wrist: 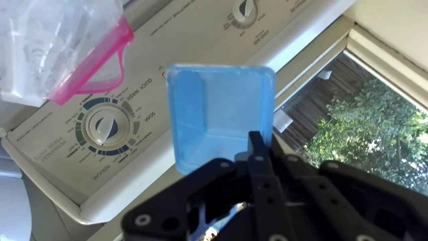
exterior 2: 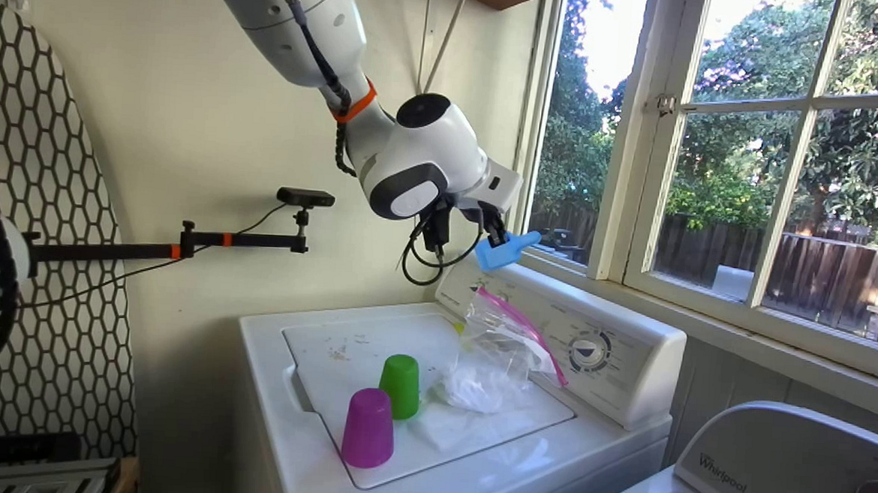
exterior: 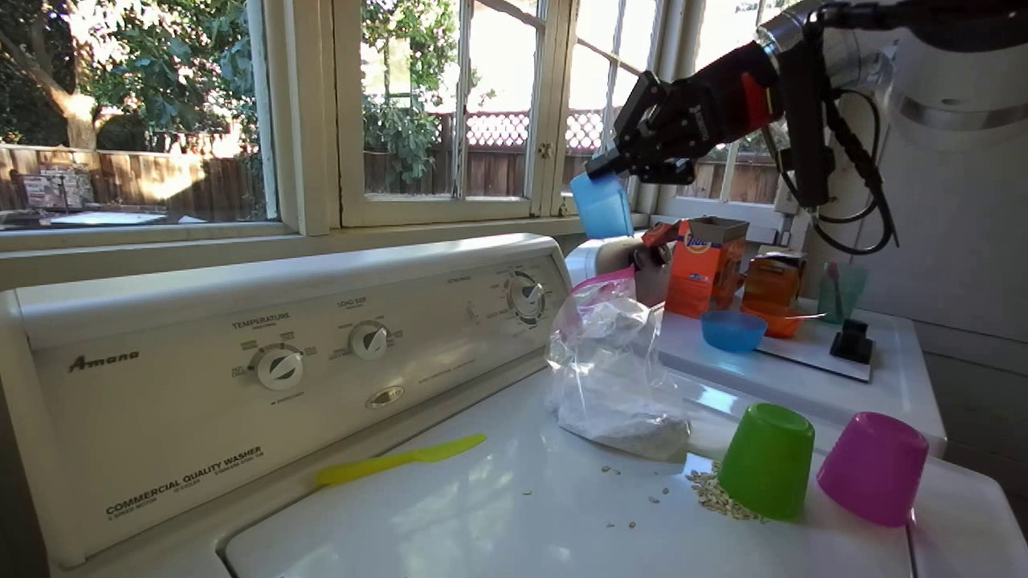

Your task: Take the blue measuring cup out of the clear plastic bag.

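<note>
The blue measuring cup [exterior: 604, 209] is outside the bag, held in the air by the window above the washer's control panel. It also shows in an exterior view [exterior 2: 503, 253], its handle pointing toward the window. My gripper [wrist: 264, 142] is shut on one side wall of the cup, a finger inside and a finger outside; the cup's open inside faces the wrist camera. The clear plastic bag [exterior: 606, 377] with a pink zip edge slumps upright on the washer lid, below and apart from the cup. In the wrist view the bag [wrist: 63, 43] is at upper left, its pink edge partly gaping.
An upturned green cup [exterior: 768, 461] and an upturned magenta cup [exterior: 874, 468] stand on the lid with spilled oats [exterior: 717, 491]. A yellow knife [exterior: 401, 459] lies by the control panel [exterior: 321, 337]. A Tide box [exterior: 701, 269] and blue bowl [exterior: 733, 331] stand beyond. The window sill is close.
</note>
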Tool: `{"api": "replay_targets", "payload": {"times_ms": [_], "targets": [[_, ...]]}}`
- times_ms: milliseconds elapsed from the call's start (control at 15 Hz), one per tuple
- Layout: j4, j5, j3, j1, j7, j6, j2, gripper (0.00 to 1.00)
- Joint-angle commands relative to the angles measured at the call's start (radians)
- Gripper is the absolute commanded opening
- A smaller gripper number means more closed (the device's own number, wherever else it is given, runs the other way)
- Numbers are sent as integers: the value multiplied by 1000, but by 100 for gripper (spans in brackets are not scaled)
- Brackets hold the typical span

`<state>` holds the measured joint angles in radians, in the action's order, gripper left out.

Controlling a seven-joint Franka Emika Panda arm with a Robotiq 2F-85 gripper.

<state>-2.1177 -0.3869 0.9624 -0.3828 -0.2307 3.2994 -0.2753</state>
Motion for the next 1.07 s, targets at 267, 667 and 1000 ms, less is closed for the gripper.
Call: {"api": "replay_targets", "payload": {"times_ms": [267, 667, 1000], "targets": [[-65, 14, 80, -84, 80, -264, 148, 1], [-70, 37, 83, -65, 148, -366, 186, 1], [-67, 131, 69, -36, 151, -460, 197, 1]]}}
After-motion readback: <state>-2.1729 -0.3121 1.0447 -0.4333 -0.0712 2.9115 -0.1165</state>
